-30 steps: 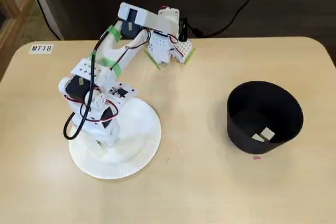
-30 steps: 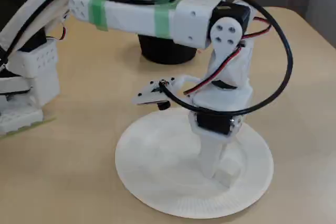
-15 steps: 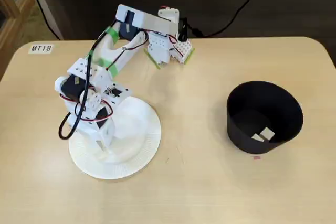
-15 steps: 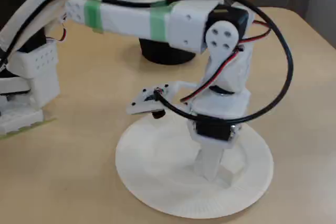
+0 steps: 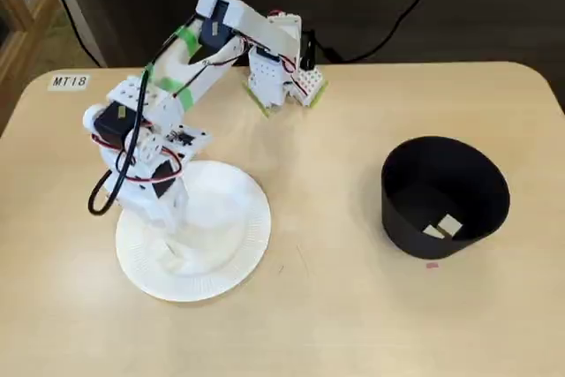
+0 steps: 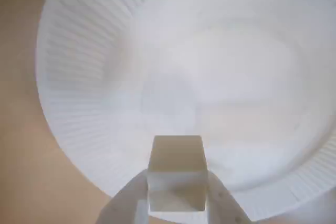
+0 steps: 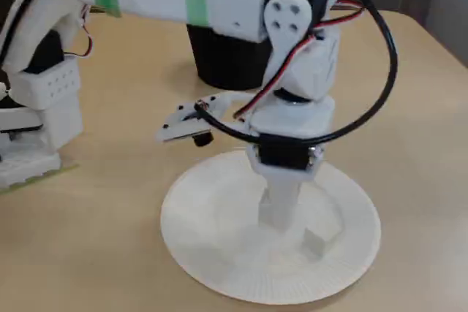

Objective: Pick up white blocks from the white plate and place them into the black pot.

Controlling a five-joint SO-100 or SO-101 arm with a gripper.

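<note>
The arm has risen off the white plate (image 5: 243,249) over the last second, and the wrist view shows why: the jaws of the gripper (image 6: 176,203) are closed on one white block (image 6: 176,174), now clear of the plate surface. Another block (image 7: 316,243) remains on the plate. Two blocks (image 5: 443,228) already lie in the black pot (image 5: 446,196), well apart across the table (image 5: 335,306); the carry should come next
</note>
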